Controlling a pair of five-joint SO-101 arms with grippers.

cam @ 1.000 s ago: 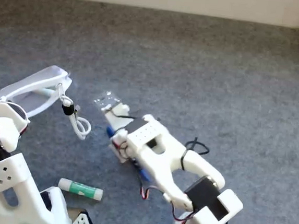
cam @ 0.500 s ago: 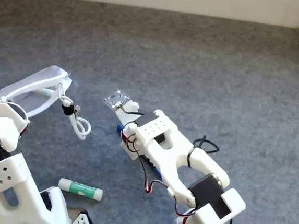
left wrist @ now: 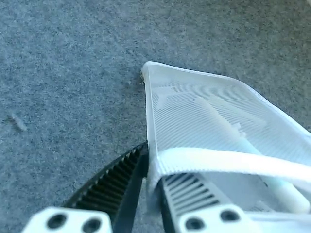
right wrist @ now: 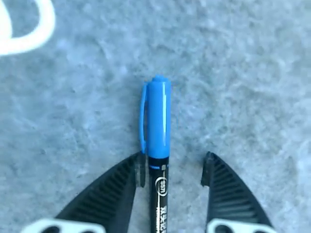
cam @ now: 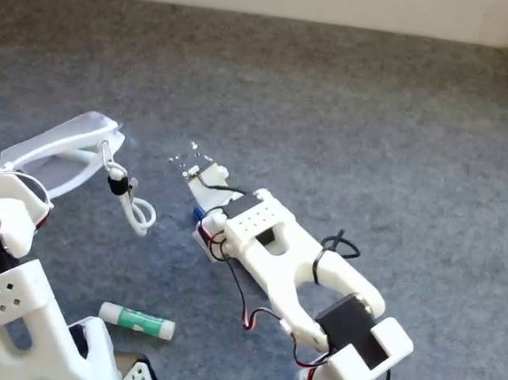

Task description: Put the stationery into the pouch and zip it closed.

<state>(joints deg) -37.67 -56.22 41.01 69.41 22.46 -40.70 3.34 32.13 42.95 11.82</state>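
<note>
"Grey carpet across the whole table, I see. Where is the pouch?"

"Far left. The white mesh pouch sits there with its mouth gaping. The left gripper has its jaws pinched tight on the rim of the fabric, with nothing else between them."

"Anything in it?"

"1 pale pen shows through the mesh, lying inside along the pouch's length."

"And that white loop?"

"A cord with a black bead hangs off the pouch's right end. It curls on the carpet between the pouch and the right gripper."

"How does that gripper stand?"

"It is down low near the middle of the table, jaws parted fairly wide and holding nothing. The blue marker lies flat on the carpet between the 2 fingers, cap pointing far and left. 1 fingertip sits right against the barrel, and the other stands apart from it."

"Any other stationery lying out?"

"1 glue stick, white with a green label, lies near left on the carpet. It is well apart from the pouch and from the marker."
</note>
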